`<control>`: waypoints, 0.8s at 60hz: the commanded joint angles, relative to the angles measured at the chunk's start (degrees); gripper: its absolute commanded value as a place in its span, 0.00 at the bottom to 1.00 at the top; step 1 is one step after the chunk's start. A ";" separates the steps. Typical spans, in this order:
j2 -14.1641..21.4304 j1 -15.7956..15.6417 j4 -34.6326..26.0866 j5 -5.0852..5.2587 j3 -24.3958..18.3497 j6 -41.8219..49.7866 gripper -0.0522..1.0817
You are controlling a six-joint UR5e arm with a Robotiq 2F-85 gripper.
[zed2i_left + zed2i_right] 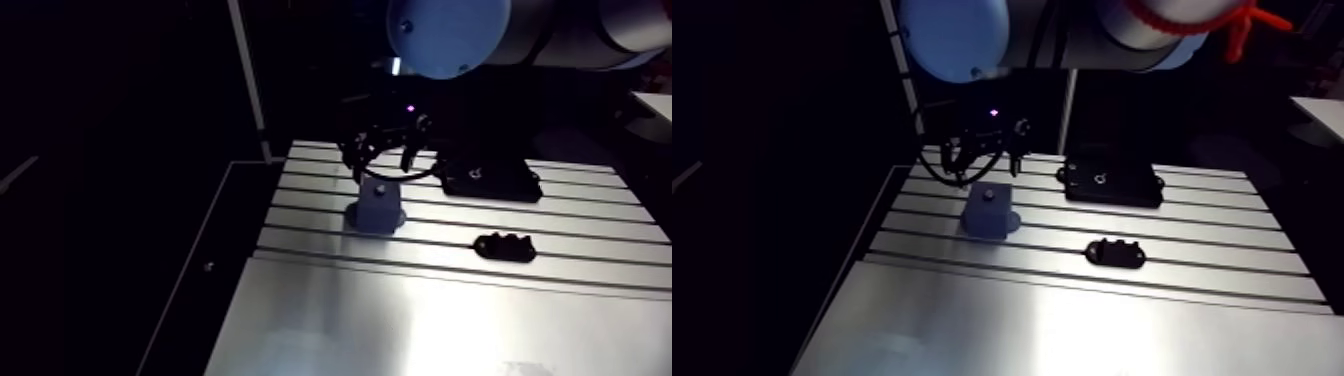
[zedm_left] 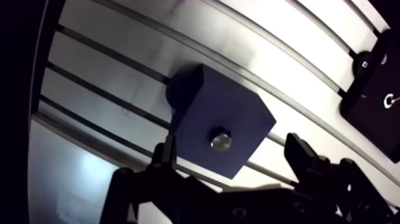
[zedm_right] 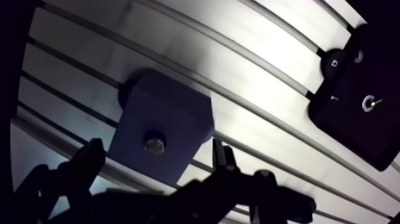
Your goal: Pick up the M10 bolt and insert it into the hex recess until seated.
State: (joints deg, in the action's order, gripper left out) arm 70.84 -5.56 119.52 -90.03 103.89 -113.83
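A dark blue block (image 2: 235,113) stands on the slotted table (image 1: 420,320). A metal bolt (image 2: 221,141) sits in the recess in its top face, only the shiny round end showing. My gripper (image 2: 232,148) hangs just above the block, open. Its two dark fingers (image 2: 167,156) stand apart on either side of the bolt and touch nothing. In the arm view the gripper (image 1: 385,150) is a little above and behind the block (image 1: 377,208), with the bolt (image 1: 380,186) as a small pale dot on top.
A flat black plate (image 1: 490,178) with a small metal fitting lies behind and to the right of the block. A small black lumpy part (image 1: 505,246) rests on the table further forward at the right. The table's left edge runs close beside the block.
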 commanded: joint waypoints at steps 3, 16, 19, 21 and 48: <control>0.39 0.02 -6.58 -0.38 -3.31 15.58 0.10; 0.65 -0.07 -10.38 -0.18 -4.27 25.67 0.27; 0.97 -0.24 -10.33 -0.29 -4.11 27.04 0.36; 1.00 -0.41 -10.08 -0.35 -3.69 27.37 0.49; 1.08 -0.33 -3.63 -1.17 0.11 27.57 0.95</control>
State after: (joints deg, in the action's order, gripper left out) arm 71.85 -6.02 114.31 -91.30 102.93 -86.13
